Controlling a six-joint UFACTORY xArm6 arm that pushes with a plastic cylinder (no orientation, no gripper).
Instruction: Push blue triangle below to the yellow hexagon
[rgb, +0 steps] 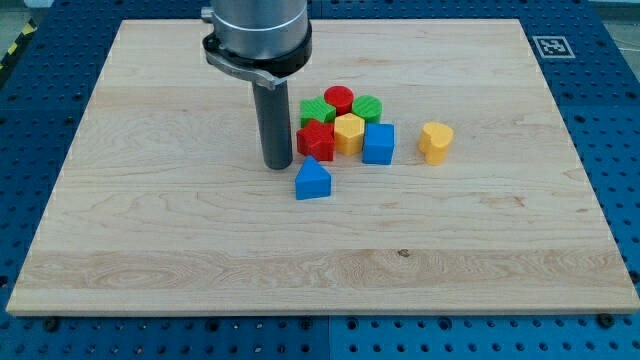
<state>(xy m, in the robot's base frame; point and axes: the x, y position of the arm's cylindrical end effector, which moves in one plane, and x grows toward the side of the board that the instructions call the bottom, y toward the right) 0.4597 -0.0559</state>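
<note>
The blue triangle (312, 180) lies on the wooden board (150, 220), just below and left of a tight cluster of blocks. The yellow hexagon (349, 131) sits in the middle of that cluster, up and to the right of the blue triangle. My tip (278, 164) rests on the board just left of and slightly above the blue triangle, close to it, and left of the red block (315, 139). I cannot tell whether the tip touches the triangle.
The cluster also holds a blue cube (379, 143), a red cylinder (339, 99), a green block (316, 108) and a green cylinder (367, 107). A yellow heart-like block (435, 141) stands alone at the right. A marker tag (551, 45) lies beyond the board's top right corner.
</note>
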